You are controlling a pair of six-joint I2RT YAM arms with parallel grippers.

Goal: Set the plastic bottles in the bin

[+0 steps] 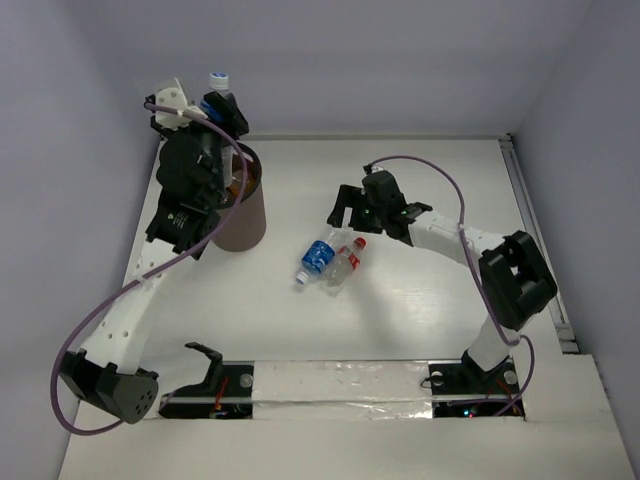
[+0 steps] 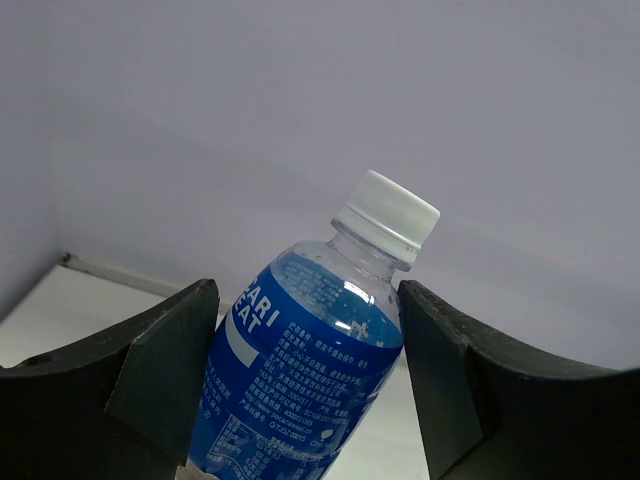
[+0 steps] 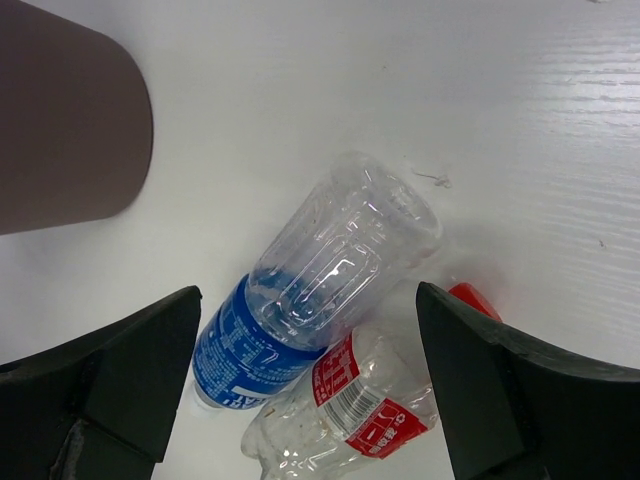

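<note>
Left fingers pinch a blue-labelled clear plastic bottle, surely light and slick; right fingers spread over a thin clear fallen bottle; I'd grip its ribbed middle.

We had plain pale greyish walls boxing in a white table on three sides. We also spotted a metal rail along its right edge.

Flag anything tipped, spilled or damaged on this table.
On the table, right of the bin, the blue-labelled bottle and the red-capped bottle lie toppled against each other. No spill or damage shows. The left fingers hold a third bottle aloft.
</note>
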